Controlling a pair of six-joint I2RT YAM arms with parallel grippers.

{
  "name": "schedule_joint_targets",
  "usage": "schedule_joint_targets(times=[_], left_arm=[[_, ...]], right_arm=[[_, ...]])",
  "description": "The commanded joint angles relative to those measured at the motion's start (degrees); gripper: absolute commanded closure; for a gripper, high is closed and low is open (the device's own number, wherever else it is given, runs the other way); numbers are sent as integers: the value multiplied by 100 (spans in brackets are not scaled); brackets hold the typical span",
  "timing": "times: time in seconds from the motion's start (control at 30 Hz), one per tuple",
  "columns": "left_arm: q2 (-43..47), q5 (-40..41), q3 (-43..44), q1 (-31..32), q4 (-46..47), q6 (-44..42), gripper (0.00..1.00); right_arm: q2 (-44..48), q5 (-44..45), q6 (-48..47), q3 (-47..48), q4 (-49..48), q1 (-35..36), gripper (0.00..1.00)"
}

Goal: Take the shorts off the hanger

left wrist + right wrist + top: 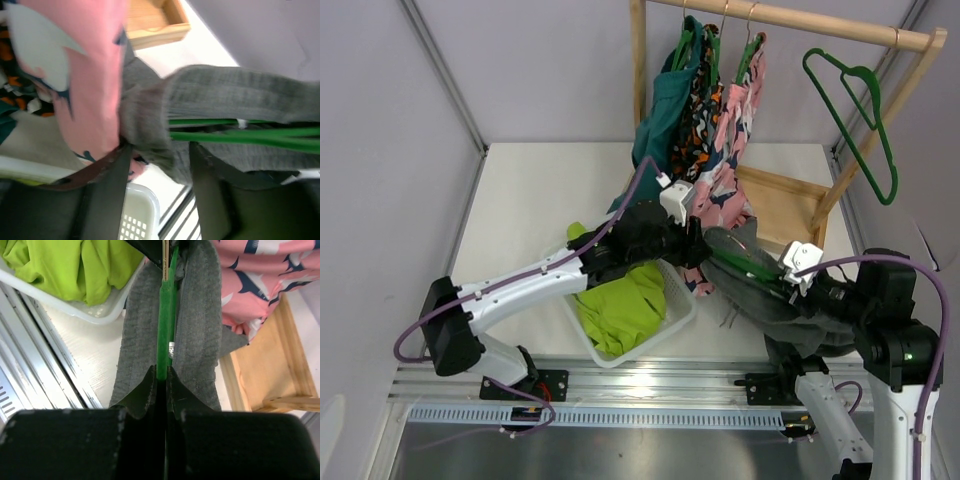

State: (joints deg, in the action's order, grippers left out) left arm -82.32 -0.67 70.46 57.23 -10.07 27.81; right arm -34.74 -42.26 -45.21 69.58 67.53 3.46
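Here, white basket [677,297] holding lime garment [620,310], grey shorts [200,330] on green hanger [165,315]

Nothing here can be read. Any print on the small white tag [171,348] at the green hanger [165,315] is too small and blurred to make out.
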Motion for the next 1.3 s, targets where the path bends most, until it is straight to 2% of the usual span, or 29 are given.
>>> schedule_joint_targets(times=[0.0,0.1,0.13,0.17,0.3,0.47,0.67,0.87,1.27], left_arm=[[-249,1039,538,-2,-504,-127,48],[-232,1428,575,-54,-725,-188,75],[-197,1629,479,-80,-734,-206,94],[-127,1701,443,-133,-734,-206,100],[215,1719,83,-694,-734,-110,100],[524,1201,-260,-1432,-681,5,100],[507,691,-454,-1689,-629,-4,100],[489,533,-647,-1812,-558,40,100],[911,339,-1051,-2813,-663,-57,100]], right_arm=[[38,-705,144,521,-205,58,100],[55,-626,162,653,-117,58,100],[64,-599,179,688,-117,58,100],[73,-538,249,706,-117,58,100],[73,-397,302,794,-82,58,100],[12,-625,486,1030,-117,75,100],[-59,-810,926,1312,-521,67,100],[-138,-941,1067,1646,-609,67,100],[-121,-933,637,1717,-249,111,100]])
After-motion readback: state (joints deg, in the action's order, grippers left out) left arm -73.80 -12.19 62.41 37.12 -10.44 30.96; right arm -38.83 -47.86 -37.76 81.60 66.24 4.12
